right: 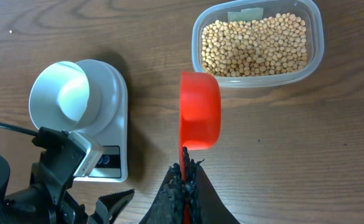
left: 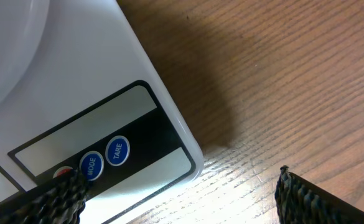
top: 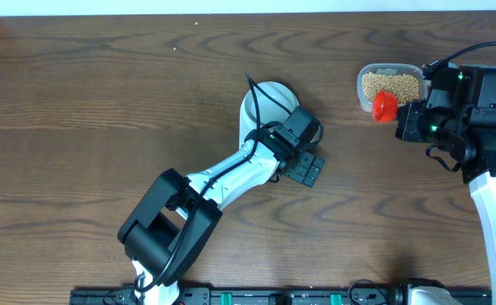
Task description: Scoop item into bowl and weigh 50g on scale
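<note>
Beans (right: 253,46) lie at one o'clock from my scoop (right: 200,112), clamped in my right gripper (right: 185,180); my open left gripper (top: 305,168), so close, may bump the scale (left: 107,81).

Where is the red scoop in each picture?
Overhead: red scoop upper right, beside the tub of beans.
Left wrist: not in it.
Right wrist: centre, lower left of the tub.
Shared landmark: the tub, in overhead and right wrist.
</note>
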Motion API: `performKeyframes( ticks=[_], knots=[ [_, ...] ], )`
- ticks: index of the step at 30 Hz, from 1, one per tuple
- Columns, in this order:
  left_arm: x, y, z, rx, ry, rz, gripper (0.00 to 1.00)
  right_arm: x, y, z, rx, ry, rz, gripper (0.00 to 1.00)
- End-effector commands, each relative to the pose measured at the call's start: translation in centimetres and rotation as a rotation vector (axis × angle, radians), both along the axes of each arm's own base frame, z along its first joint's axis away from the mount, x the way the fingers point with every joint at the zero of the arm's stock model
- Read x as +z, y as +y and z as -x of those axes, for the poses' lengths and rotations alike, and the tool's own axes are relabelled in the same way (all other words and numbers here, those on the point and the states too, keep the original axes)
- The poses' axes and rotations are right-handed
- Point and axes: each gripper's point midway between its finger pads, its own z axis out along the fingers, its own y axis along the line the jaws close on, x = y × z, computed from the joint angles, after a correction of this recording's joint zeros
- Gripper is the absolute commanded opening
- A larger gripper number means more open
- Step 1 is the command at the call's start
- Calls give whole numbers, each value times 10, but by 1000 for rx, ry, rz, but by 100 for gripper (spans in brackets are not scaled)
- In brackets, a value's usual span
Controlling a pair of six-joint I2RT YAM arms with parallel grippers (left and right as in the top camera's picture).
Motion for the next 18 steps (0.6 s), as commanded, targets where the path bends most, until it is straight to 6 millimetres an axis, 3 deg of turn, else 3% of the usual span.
performKeyframes(
  ticks=[1, 18],
  knots=[
    [-9, 8, -2, 6, 13, -23, 98, 5, 0, -2, -10, -9, -9, 1],
    [-11, 15, -8, 30, -5, -50, 98, 4, 0, 0, -9, 0, -10, 1]
  ],
)
